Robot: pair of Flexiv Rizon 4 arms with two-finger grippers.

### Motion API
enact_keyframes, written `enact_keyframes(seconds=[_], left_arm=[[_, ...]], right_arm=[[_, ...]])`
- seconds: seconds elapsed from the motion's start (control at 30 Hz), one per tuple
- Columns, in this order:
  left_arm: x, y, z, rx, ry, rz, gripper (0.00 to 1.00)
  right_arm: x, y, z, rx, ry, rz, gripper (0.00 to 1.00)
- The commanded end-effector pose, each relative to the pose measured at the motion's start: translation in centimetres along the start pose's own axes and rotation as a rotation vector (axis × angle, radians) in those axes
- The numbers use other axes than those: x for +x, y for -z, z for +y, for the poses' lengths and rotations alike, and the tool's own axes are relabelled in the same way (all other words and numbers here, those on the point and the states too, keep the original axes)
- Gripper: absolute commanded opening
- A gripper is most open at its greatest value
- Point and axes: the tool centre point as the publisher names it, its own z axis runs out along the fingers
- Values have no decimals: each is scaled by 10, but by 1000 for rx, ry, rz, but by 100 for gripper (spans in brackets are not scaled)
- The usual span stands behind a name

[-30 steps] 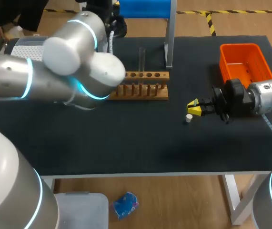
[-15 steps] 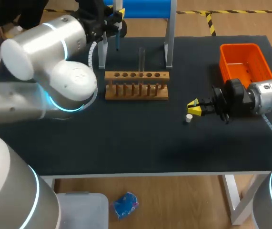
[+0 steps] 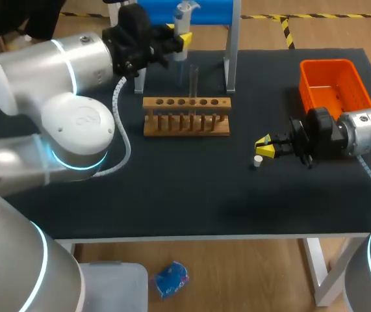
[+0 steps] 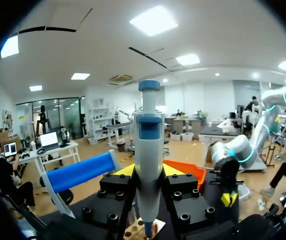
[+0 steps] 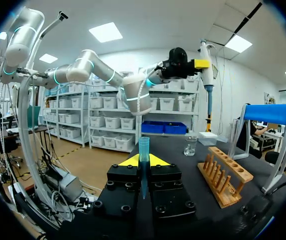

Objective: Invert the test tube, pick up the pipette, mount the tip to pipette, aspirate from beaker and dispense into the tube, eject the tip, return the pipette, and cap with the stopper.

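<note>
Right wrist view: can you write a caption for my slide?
Right gripper holds a blue tip upright; ahead, the left gripper holds the pipette aloft.

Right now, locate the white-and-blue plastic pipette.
In the head view, the pipette is upright in the left gripper, over the table's far edge, behind the wooden tube rack.

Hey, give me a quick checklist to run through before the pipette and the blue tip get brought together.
1. White-and-blue pipette clamped in left gripper: ok.
2. Blue plastic pipette tip gripped between the fingers of right gripper: ok.
3. Pipette's lower end lined up with the tip: not ok, the two grippers are far apart.
4. Clear glass test tube standing in wooden rack: ok.
5. Small white stopper lying free beside right gripper: ok.
6. Liquid in clear glass beaker: cannot tell.
</note>
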Motion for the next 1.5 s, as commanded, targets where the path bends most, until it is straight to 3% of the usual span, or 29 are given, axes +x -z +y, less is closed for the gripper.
enact_keyframes(seconds=[0.03,0.17,0.8,1.03,1.13,1.2,1.27,1.33,1.37,1.5], left_arm=[[11,1,-2,5,11,128,0],[22,-6,-4,-6,14,111,0],[22,-6,-4,-6,14,111,0],[60,-11,-10,49,12,222,0],[72,-11,-11,29,16,255,0],[80,-12,-13,91,55,312,0],[88,-13,-15,43,33,312,0],[98,-14,-19,97,53,366,0],[102,-14,-21,57,20,355,0],[115,-16,-30,65,-10,377,0]], right_arm=[[1,0,1,2,1,-1,0],[1,0,1,2,1,-1,0],[1,0,1,2,1,-1,0],[1,0,1,2,1,-1,0],[1,0,1,2,1,-1,0],[1,0,1,2,1,-1,0],[1,0,1,2,1,-1,0],[1,0,1,2,1,-1,0],[1,0,1,2,1,-1,0],[1,0,1,2,1,-1,0]])
